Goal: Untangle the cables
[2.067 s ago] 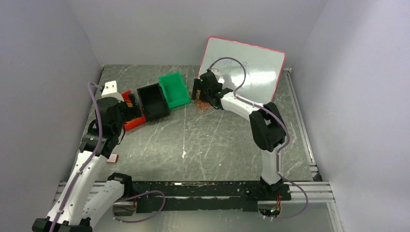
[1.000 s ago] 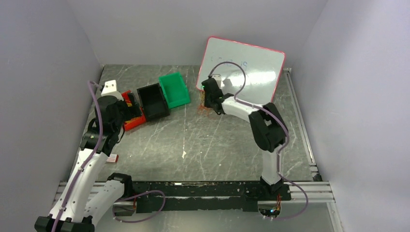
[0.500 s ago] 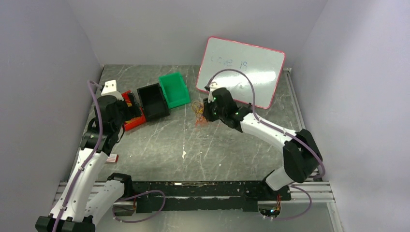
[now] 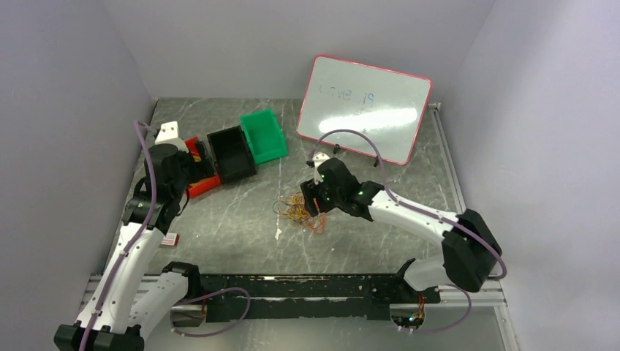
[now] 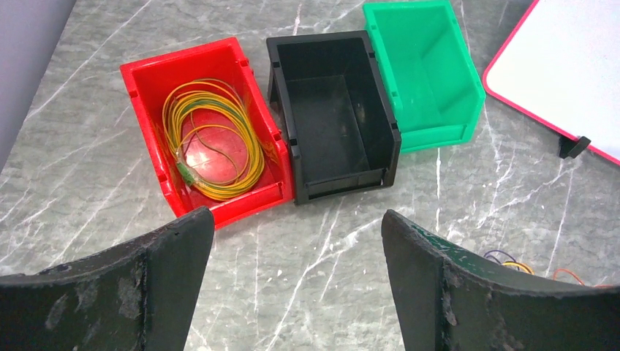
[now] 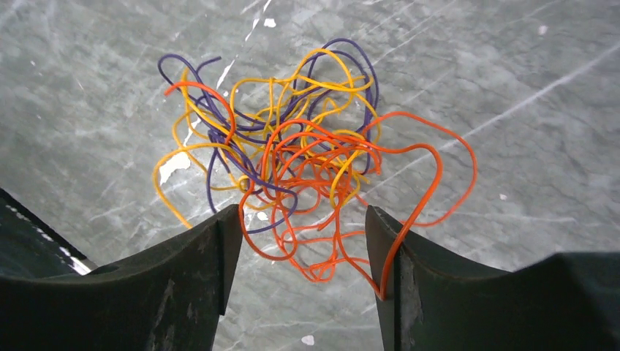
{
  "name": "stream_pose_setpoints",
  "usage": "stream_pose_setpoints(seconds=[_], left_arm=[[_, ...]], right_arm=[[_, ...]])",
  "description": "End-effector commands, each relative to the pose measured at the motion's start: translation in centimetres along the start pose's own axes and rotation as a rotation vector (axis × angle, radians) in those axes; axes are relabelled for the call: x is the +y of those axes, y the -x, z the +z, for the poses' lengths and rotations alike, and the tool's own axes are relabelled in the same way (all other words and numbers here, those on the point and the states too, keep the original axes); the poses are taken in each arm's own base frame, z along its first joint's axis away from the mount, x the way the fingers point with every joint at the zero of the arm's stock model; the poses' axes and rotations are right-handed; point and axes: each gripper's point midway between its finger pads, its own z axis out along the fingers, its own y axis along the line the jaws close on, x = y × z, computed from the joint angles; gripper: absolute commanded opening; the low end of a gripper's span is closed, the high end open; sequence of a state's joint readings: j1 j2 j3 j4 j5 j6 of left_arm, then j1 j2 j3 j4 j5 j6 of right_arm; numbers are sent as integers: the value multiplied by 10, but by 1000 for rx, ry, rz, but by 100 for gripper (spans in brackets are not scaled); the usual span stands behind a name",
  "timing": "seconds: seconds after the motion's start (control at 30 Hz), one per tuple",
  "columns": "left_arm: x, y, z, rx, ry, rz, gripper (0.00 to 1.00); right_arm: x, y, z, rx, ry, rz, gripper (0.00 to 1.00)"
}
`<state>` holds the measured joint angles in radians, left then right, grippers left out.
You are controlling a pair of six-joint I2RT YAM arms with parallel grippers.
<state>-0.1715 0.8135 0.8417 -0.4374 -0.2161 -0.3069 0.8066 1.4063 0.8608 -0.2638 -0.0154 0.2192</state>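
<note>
The cables [image 4: 296, 210] are a loose tangle of orange, yellow and dark purple strands lying on the marble tabletop near its middle. In the right wrist view the cables [image 6: 307, 161] spread out just ahead of my right gripper [image 6: 301, 219]. That gripper is open, low over the near side of the tangle, with orange loops between its fingers. One orange strand rests against the inner face of its right finger [image 6: 384, 241]. From above, the right gripper [image 4: 313, 201] sits at the tangle's right edge. My left gripper [image 5: 296, 219] is open and holds nothing, hovering short of the bins.
Three bins stand in a row at the back left: a red bin [image 5: 241, 208] holding a yellow-green wire coil [image 5: 212, 139], a black bin [image 5: 343, 186] and a green bin [image 5: 439, 135]. A pink-framed whiteboard [image 4: 365, 106] leans at the back. A small white-red piece [image 4: 169, 239] lies by the left arm.
My right arm swung from beside the whiteboard to the table's middle, bringing the tangle with it, and its jaws have now opened. The left arm has stayed still.
</note>
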Motion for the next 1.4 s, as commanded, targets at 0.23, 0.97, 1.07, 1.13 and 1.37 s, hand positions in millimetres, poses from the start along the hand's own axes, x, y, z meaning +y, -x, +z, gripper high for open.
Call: stream_pose_setpoints(seconds=[0.23, 0.97, 1.07, 1.13, 1.37], left_arm=[[-8, 1, 6, 1, -45, -11, 90], [-9, -3, 10, 22, -49, 1, 90], [-10, -3, 11, 25, -51, 1, 90], [-10, -4, 11, 28, -51, 2, 89], [-9, -3, 11, 23, -49, 1, 89]], right_arm=[[-7, 35, -73, -174, -80, 208, 72], [-55, -29, -57, 229, -430, 202, 94], [-47, -30, -50, 247, -365, 200, 96], [-40, -21, -53, 223, -325, 204, 96], [-43, 24, -84, 79, -366, 234, 93]])
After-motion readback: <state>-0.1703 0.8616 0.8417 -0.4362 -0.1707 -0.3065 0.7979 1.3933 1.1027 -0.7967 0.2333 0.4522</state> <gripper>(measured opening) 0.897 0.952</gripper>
